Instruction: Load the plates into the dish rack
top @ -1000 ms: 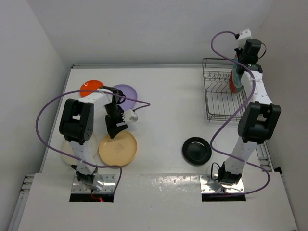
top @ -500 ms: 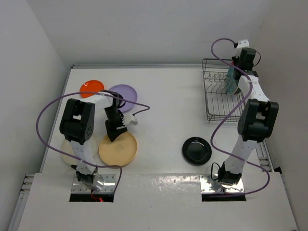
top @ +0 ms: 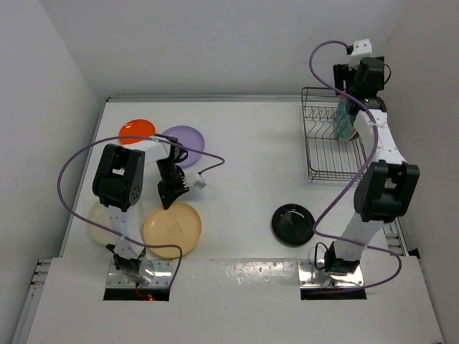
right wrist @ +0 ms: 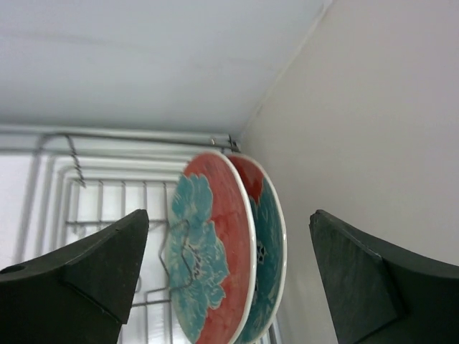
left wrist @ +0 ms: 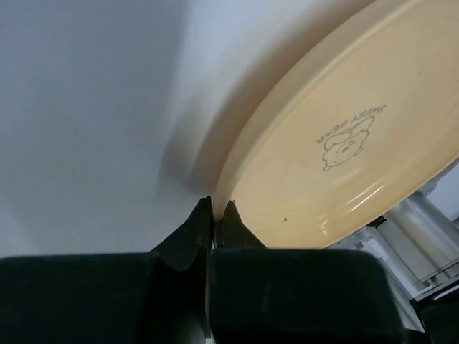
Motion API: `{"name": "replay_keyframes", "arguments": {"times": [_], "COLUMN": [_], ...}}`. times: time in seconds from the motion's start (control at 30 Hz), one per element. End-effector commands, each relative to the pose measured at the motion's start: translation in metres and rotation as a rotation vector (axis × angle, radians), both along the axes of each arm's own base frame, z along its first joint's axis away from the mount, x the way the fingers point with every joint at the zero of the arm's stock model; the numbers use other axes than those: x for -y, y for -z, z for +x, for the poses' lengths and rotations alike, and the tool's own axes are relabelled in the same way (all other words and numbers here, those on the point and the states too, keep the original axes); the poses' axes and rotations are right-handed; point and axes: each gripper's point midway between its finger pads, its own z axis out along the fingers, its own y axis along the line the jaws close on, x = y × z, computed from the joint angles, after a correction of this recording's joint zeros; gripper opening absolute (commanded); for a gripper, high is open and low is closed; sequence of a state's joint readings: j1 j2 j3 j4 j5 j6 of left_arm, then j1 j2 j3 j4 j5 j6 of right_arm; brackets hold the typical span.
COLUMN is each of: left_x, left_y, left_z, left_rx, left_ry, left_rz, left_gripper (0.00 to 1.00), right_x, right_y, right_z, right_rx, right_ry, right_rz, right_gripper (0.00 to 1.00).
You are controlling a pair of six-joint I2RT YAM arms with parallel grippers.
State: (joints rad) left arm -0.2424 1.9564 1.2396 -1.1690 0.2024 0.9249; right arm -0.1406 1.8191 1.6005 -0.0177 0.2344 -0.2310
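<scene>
Right gripper (right wrist: 229,215) just let go, jaws wide: both red teal-floral round plates (right wrist: 215,279) stood in dark grey wire dish rack (top: 319,154). Left gripper (left wrist: 217,208) clamped onto rim of pale yellow round plate (left wrist: 344,143), likely next load.

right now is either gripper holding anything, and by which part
The left gripper pinches the pale yellow plate by its rim. The right gripper is open and holds nothing; two red plates stand in the dish rack.

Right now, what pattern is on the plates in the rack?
Red plates with teal flowers; the right wrist view shows it best.
</scene>
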Motion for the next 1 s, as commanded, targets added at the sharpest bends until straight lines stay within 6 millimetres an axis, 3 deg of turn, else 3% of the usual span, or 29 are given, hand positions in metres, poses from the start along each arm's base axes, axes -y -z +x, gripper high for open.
{"name": "replay_keyframes", "arguments": {"times": [0.0, 0.03, 0.07, 0.1, 0.13, 0.17, 0.23, 0.27, 0.3, 0.33, 0.37, 0.4, 0.43, 0.5, 0.67, 0.73, 0.8, 0.83, 0.87, 0.93, 0.97], "left_x": [0.008, 0.015, 0.018, 0.030, 0.040, 0.046, 0.071, 0.081, 0.090, 0.095, 0.111, 0.117, 0.125, 0.141, 0.152, 0.159, 0.164, 0.166, 0.168, 0.169, 0.170], "left_y": [-0.012, -0.029, -0.040, -0.052, -0.084, -0.101, -0.139, -0.171, -0.188, -0.207, -0.214, -0.220, -0.230, -0.232, -0.220, -0.218, -0.222, -0.224, -0.229, -0.235, -0.236], "left_z": [0.032, 0.050, 0.064, 0.075, 0.106, 0.121, 0.147, 0.173, 0.181, 0.197, 0.195, 0.195, 0.197, 0.191, 0.187, 0.181, 0.172, 0.170, 0.169, 0.169, 0.172], "left_rx": [0.106, 0.167, 0.212, 0.237, 0.350, 0.396, 0.477, 0.584, 0.606, 0.675, 0.667, 0.673, 0.693, 0.662, 0.585, 0.540, 0.511, 0.501, 0.499, 0.507, 0.511], "left_ry": [-0.004, -0.025, -0.062, -0.085, -0.112, -0.147, -0.236, -0.265, -0.349, -0.378, -0.391, -0.392, -0.372, -0.364, -0.377, -0.357, -0.336, -0.332, -0.327, -0.310, -0.309], "left_rz": [-0.034, -0.055, -0.075, -0.127, -0.187, -0.229, -0.354, -0.419, -0.464, -0.502, -0.536, -0.547, -0.577, -0.610, -0.620, -0.661, -0.699, -0.715, -0.729, -0.741, -0.744], "left_gripper": [0.00, 0.00, 0.00, 0.00, 0.00, 0.00, 0.00, 0.00, 0.00, 0.00, 0.00, 0.00, 0.00, 0.00, 0.00, 0.00, 0.00, 0.00, 0.00, 0.00, 0.00], "right_x": [-0.018, -0.021, -0.023, -0.029, -0.041, -0.053, -0.096, -0.124, -0.156, -0.199, -0.215, -0.267, -0.282, -0.313, -0.377, -0.382, -0.384, -0.387, -0.389, -0.394, -0.396], "right_y": [-0.080, -0.080, -0.093, -0.090, -0.094, -0.105, -0.098, -0.098, -0.072, -0.072, -0.072, -0.048, -0.043, -0.020, 0.020, 0.041, 0.059, 0.071, 0.073, 0.079, 0.081], "right_z": [-0.017, -0.021, -0.027, -0.038, -0.039, -0.049, -0.072, -0.077, -0.091, -0.105, -0.111, -0.128, -0.133, -0.140, -0.160, -0.156, -0.154, -0.153, -0.155, -0.158, -0.162], "right_rx": [0.178, 0.162, 0.184, 0.157, 0.155, 0.178, 0.135, 0.116, 0.048, 0.016, 0.014, -0.069, -0.091, -0.167, -0.304, -0.331, -0.353, -0.386, -0.405, -0.434, -0.444], "right_ry": [-0.033, -0.034, -0.037, -0.031, -0.080, -0.106, -0.236, -0.365, -0.482, -0.613, -0.682, -0.782, -0.826, -0.860, -0.961, -0.920, -0.851, -0.837, -0.836, -0.846, -0.852], "right_rz": [0.024, 0.041, 0.049, 0.123, 0.165, 0.257, 0.447, 0.507, 0.595, 0.650, 0.667, 0.717, 0.735, 0.788, 0.783, 0.756, 0.734, 0.745, 0.744, 0.735, 0.722], "right_gripper": [0.93, 0.93, 0.93, 0.94, 0.94, 0.94, 0.94, 0.94, 0.94, 0.94, 0.94, 0.97, 1.00, 1.00, 0.97, 0.97, 0.90, 0.83, 0.67, 0.46, 0.24]}}
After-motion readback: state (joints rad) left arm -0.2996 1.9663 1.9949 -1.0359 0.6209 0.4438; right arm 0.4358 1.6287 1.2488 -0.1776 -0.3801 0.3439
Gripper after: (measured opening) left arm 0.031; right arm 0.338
